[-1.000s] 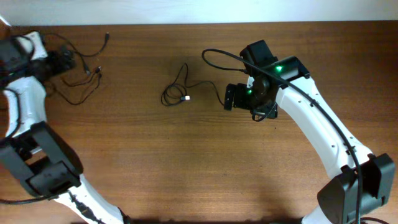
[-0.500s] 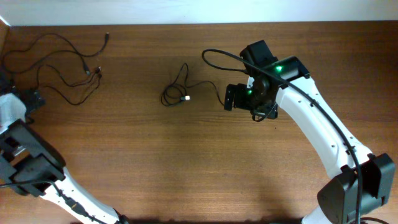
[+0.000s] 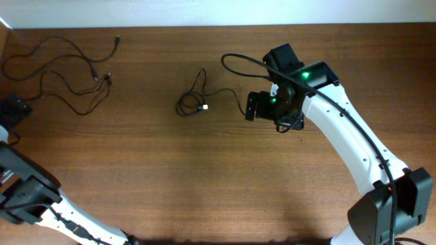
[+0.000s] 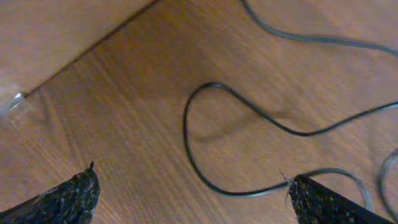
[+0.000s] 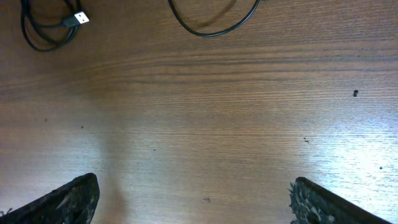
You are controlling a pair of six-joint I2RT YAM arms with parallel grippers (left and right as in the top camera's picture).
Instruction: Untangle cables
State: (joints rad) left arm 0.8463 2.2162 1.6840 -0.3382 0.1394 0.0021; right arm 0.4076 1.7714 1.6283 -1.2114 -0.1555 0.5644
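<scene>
A wooden table (image 3: pixel 204 184) fills the overhead view, with the coiled cord (image 3: pixel 191 103) near its upper middle as the marker for all else. The white right arm (image 3: pixel 347 146) reaches in from the lower right of that coil, while the left arm (image 3: pixel 30 194) sits far to its lower left. The right gripper (image 3: pixel 253 107) hovers just to the coil's right, its pincer spread wide and holding nothing; the left gripper (image 3: pixel 13 109), well to the coil's left at the table's edge, has its pincer equally wide apart and empty. The cables lie in two groups: the coil itself, with a tail curving toward the right gripper, and the loose strands (image 3: pixel 68 75) sprawled well to its left. A white-tipped plug (image 3: pixel 205 107) rests at the coil's right side. The cords look light, limp and thin, likely to slide on the smooth wood and drag their neighbours; a pinch on a free stretch near a plug end, clear of any crossing, seems the safest hold.
</scene>
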